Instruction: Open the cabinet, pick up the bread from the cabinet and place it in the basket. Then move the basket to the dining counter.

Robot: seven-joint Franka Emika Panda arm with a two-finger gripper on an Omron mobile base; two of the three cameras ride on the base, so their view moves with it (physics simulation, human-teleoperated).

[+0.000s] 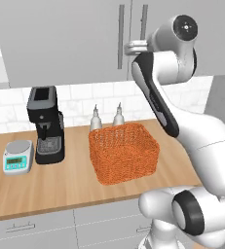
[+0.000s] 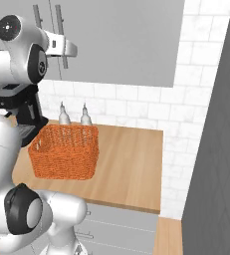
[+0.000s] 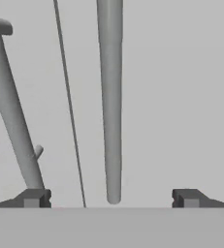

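Cabinet (image 1: 60, 39) doors both shut rn, so the bread's presumably inside, can't see it. Gripper (image 3: 111, 198) is spread wide, holding nothing, lined up w/ the right door's bar handle (image 3: 111, 97) sitting between the tips. Handle is rigid steel, prob a bit slick, so clamp mid-bar or lower and pull straight out; door should swing light. Basket (image 1: 123, 153) sits on the worktop (image 1: 46, 187) below, stiff wicker and light imo, best taken by a side wall.
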